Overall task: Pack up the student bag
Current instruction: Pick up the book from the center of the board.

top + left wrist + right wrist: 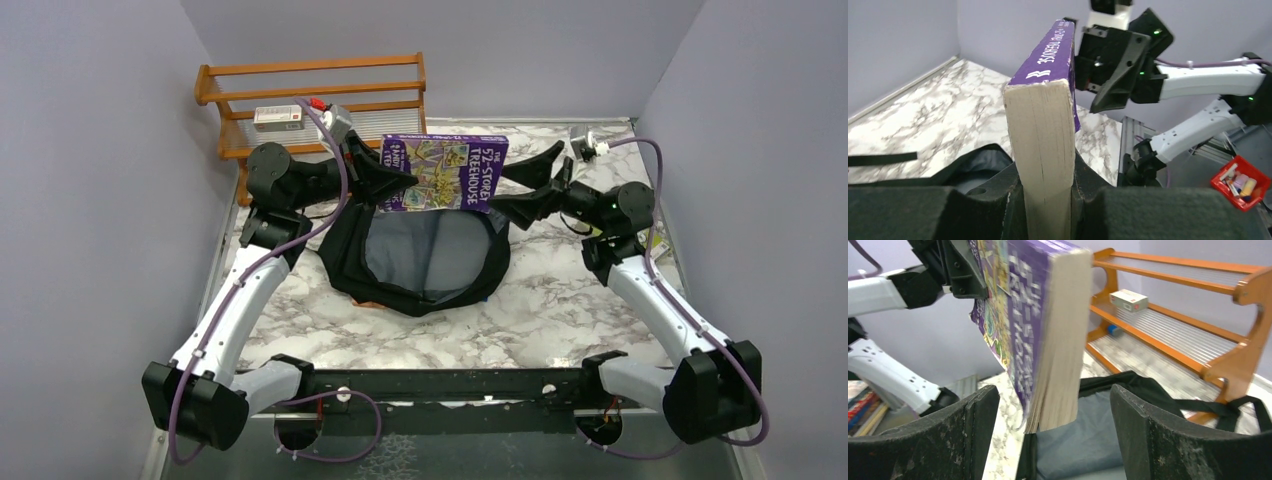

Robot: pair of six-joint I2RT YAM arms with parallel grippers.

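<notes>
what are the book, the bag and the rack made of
Book: paper, with a printed purple card cover and cream page edges showing. Bag: soft black fabric with a smoother grey lining, likely synthetic; it slumps and folds. Rack: probably wood with an orange-brown varnish.

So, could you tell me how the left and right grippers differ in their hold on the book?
The left gripper is clamped on the end of the purple book; the right gripper stands open, fingers clear of it. The left gripper alone carries the book; the right gripper carries nothing. Both flank the book above the student bag.
</notes>
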